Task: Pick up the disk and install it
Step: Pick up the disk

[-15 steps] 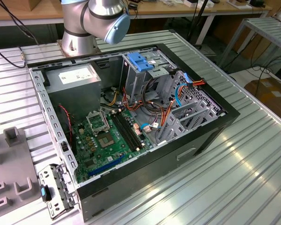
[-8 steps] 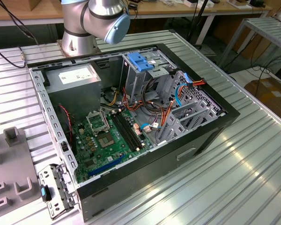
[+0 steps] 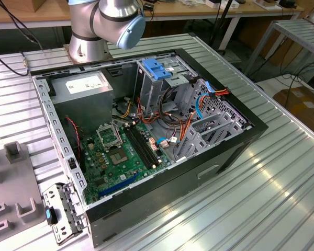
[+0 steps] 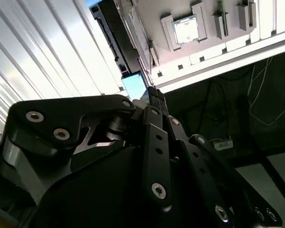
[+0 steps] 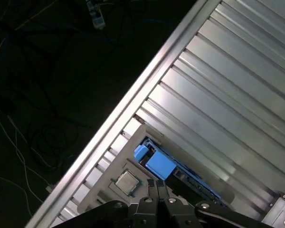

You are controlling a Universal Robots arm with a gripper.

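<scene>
open computer case [image 3: 162, 196] on ribbed table [image 3: 282, 198] | motherboard [image 3: 118, 157] inside | blue bracket [image 3: 156, 69] atop drive cage [image 3: 152, 93]

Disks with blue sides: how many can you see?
1. In the first wrist view, the disk lies along the grey tray on the ribbed table, just past the gripper. More could be hidden inside the computer's drive cage.

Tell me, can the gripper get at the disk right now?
Probably yes. The gripper points straight at the disk with nothing between them, and the disk's blue end is uncovered. The jaws look shut, though.
</scene>
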